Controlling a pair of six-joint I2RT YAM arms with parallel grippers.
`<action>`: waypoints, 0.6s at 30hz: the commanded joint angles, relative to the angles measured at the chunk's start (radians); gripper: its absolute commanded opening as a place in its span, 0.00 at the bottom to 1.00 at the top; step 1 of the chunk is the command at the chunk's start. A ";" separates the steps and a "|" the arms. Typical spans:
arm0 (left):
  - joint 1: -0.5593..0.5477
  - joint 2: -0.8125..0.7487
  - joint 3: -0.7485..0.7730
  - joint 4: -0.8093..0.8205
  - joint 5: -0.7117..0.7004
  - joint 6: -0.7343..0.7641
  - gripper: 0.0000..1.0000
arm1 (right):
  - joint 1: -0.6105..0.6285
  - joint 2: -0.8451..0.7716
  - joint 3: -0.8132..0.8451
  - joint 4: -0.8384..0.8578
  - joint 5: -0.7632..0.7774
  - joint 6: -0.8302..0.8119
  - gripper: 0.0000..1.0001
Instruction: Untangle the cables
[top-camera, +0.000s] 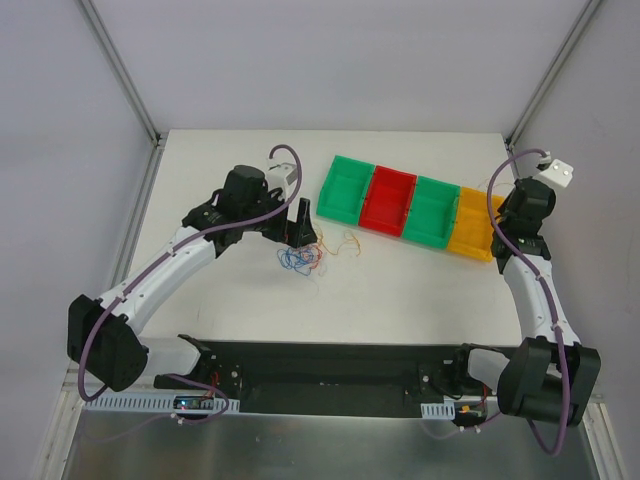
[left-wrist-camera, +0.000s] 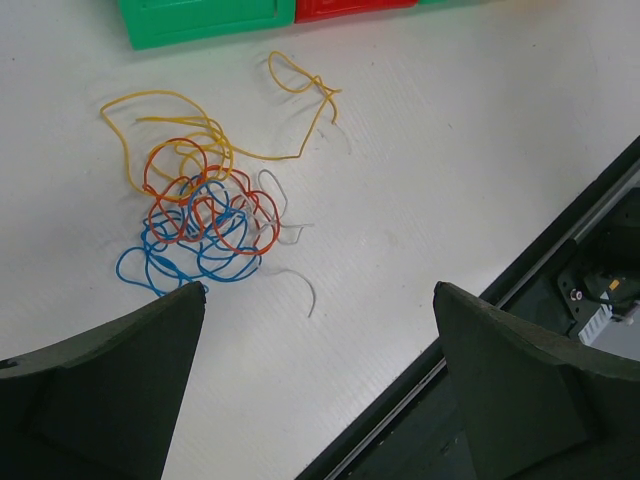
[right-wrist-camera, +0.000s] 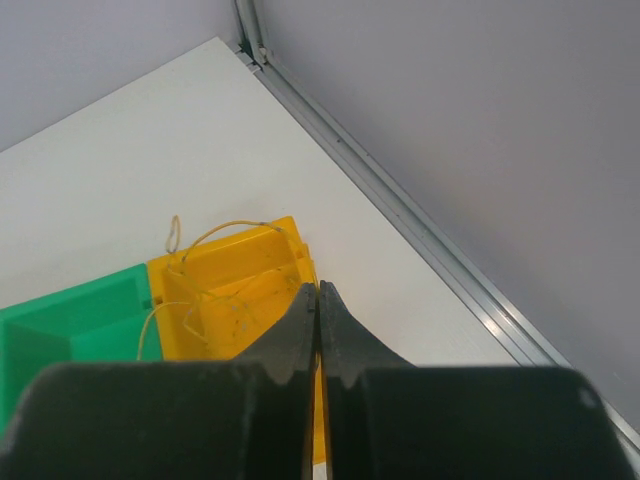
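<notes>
Left gripper (left-wrist-camera: 320, 295) fingers (left-wrist-camera: 120, 380) fill the bottom of the wrist view, spread wide and holding nothing, one tip just beside the blue loops. Cables (left-wrist-camera: 200, 215) lie knotted on the table (left-wrist-camera: 450, 150), blue, red and yellow mixed, near the green bin (left-wrist-camera: 200, 20), which the frame cuts off. Pale strands (left-wrist-camera: 275, 215) at the knot's edge barely show against the white. Right gripper (right-wrist-camera: 318, 300) is pressed together, a thin yellow strand held between the tips, above the yellow bin (right-wrist-camera: 240, 290) and hiding part of it; the strand (right-wrist-camera: 225, 227) loops there.
</notes>
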 joint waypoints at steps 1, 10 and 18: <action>0.004 -0.045 -0.003 0.033 0.015 0.002 0.97 | -0.005 -0.033 -0.003 0.027 0.123 -0.061 0.01; 0.004 -0.048 -0.005 0.033 0.032 0.001 0.96 | -0.005 0.027 0.039 -0.065 0.137 -0.039 0.01; 0.004 -0.036 -0.005 0.033 0.037 0.002 0.96 | -0.004 0.026 0.046 -0.101 0.291 -0.064 0.01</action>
